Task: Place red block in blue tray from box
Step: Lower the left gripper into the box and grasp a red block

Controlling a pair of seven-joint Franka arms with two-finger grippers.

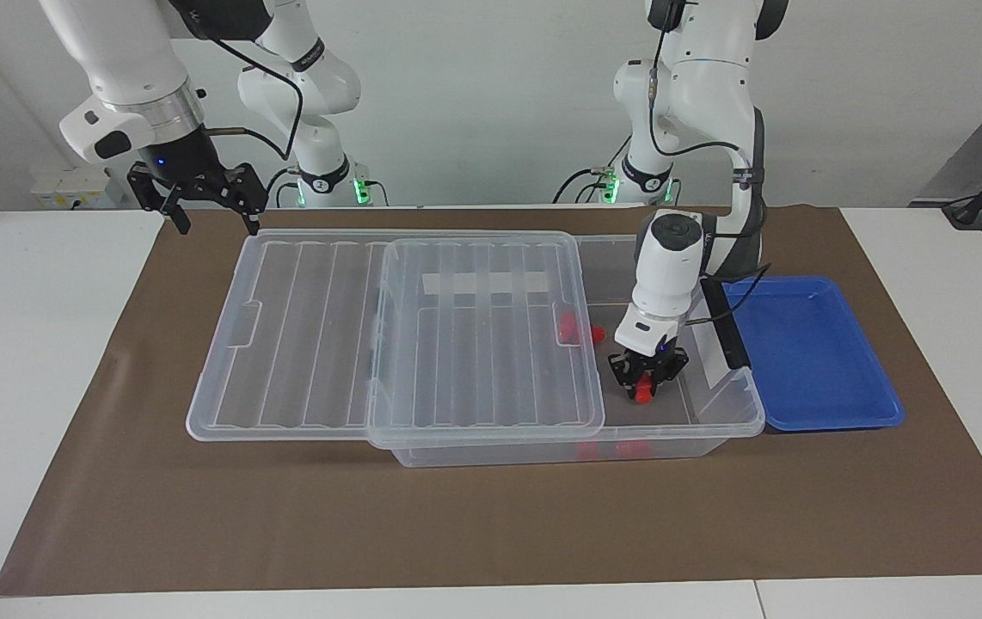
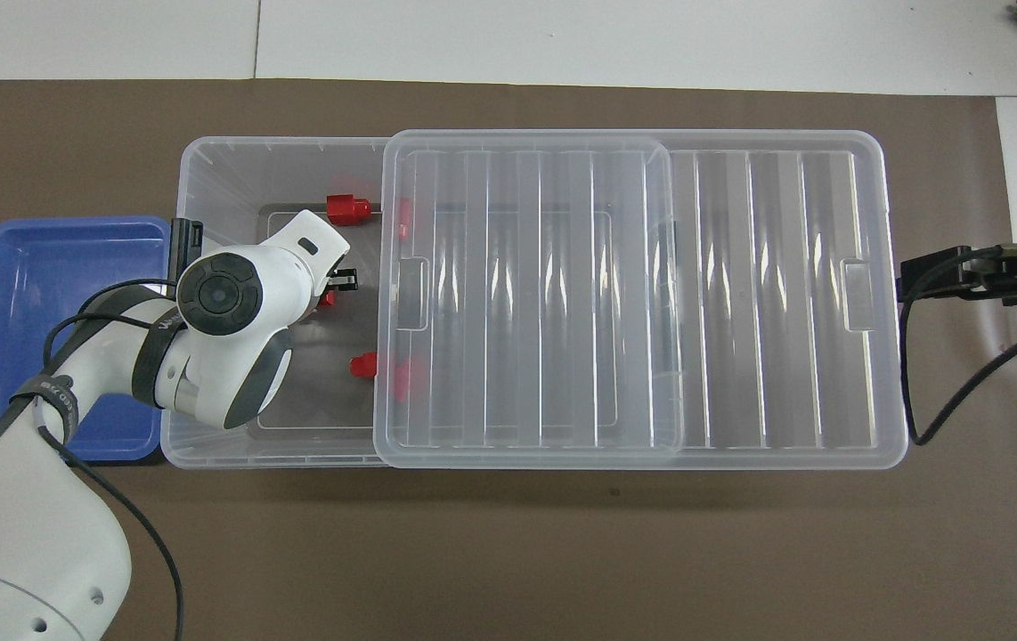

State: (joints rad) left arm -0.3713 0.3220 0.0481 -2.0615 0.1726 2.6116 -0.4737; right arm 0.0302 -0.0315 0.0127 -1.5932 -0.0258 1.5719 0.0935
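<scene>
1. My left gripper (image 1: 646, 381) is down inside the open end of the large clear plastic box (image 1: 719, 404), fingers set on either side of the small bright red block (image 1: 645, 391); they look clamped on it, though my wrist hides the contact from above.
2. The block sits low in the box, directly below my wrist; its long axis I cannot tell.
3. The shallow blue plastic tray (image 1: 809, 352) lies just beside the box at the left arm's end, so my next move is up and over the box wall with its black clip handle (image 1: 727, 322).
4. Other red pieces (image 2: 347, 208) lie nearby, partly under the slid-back ribbed clear lid (image 1: 482, 335).
5. My right gripper (image 1: 203, 193) waits, fingers apart, raised over the table at the lid's end toward the right arm.
</scene>
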